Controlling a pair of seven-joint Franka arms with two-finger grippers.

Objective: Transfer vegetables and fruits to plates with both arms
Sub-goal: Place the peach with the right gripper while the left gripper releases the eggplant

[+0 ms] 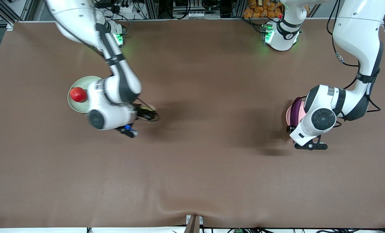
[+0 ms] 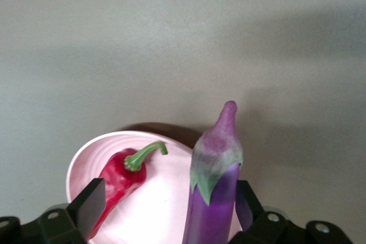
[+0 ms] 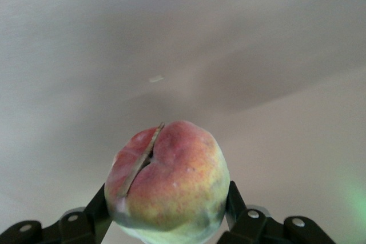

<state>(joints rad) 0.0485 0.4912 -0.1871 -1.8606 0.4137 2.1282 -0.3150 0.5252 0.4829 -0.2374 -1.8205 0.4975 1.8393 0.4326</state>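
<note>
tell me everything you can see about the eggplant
The eggplant is long, slim and glossy purple, with a pale green-mauve cap narrowing to a stubby stem tip. It looks smooth and intact. It lies on the pink plate beside the red chili pepper, its stem end reaching past the rim, between the left gripper's open fingers.

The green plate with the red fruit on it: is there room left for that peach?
Yes. The green plate is bare around the red fruit. The pink plate is crowded: chili pepper and eggplant fill it. The brown table between both plates lies bare.
</note>
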